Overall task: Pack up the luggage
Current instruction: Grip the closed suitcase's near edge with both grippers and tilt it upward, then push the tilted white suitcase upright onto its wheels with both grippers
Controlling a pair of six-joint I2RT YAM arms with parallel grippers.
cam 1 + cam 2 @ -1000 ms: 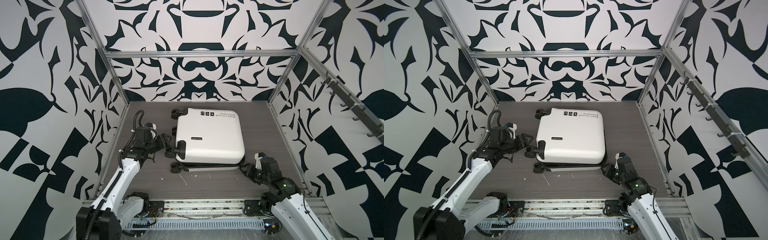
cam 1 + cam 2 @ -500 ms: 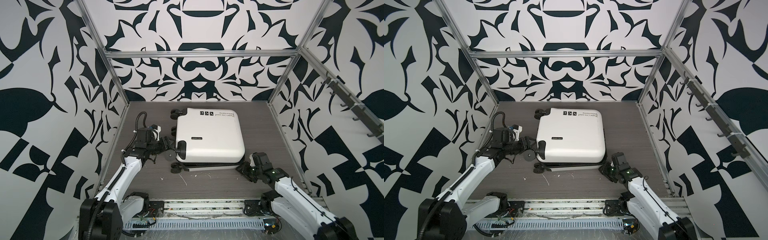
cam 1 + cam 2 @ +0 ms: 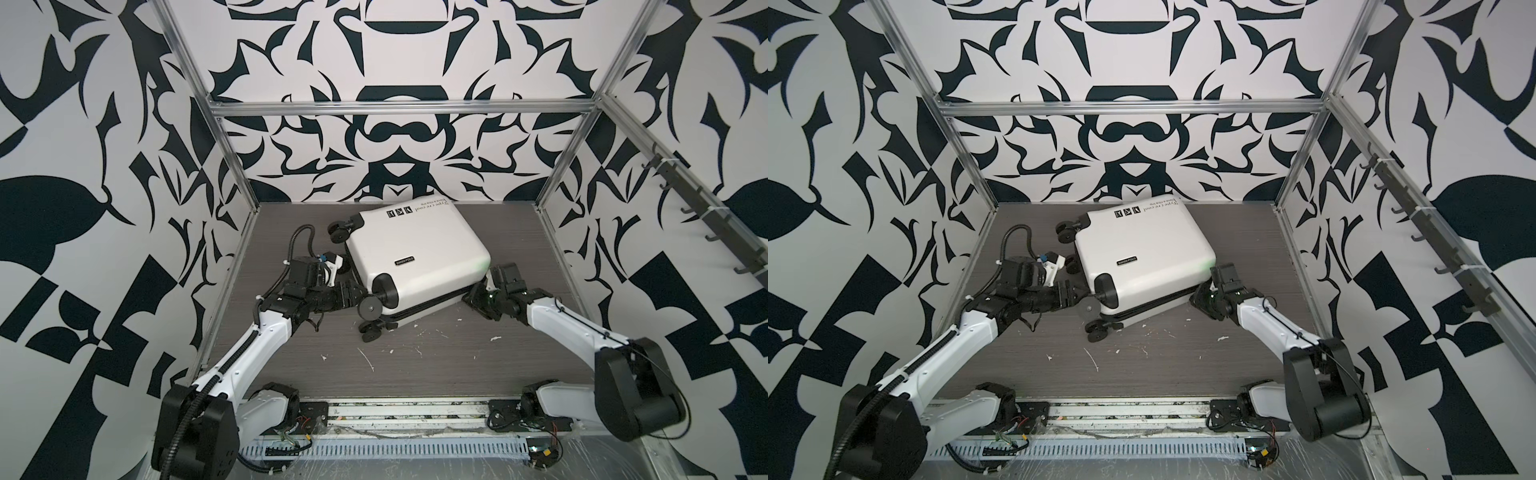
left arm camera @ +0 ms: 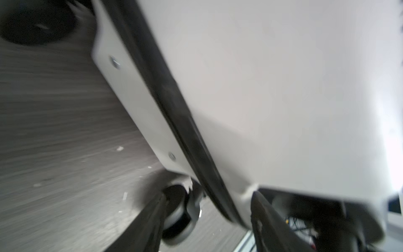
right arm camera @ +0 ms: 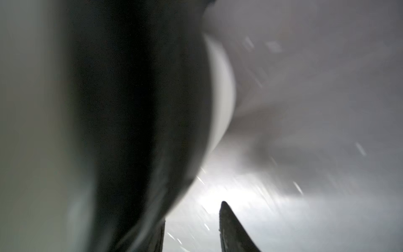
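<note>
Toward the table's (image 3: 415,370) back edge, the luggage (image 3: 415,249) is lying shut and skewed. The left end effector (image 3: 354,297) is straddling its seam beside a wheel (image 3: 370,308), fingers spread; I cannot tell whether it is pinching. The right end effector (image 3: 476,297) is sitting released against the near right corner. Uneven pushing is probably risking the smooth, wheeled case swivelling away and the fingers slipping off.
</note>
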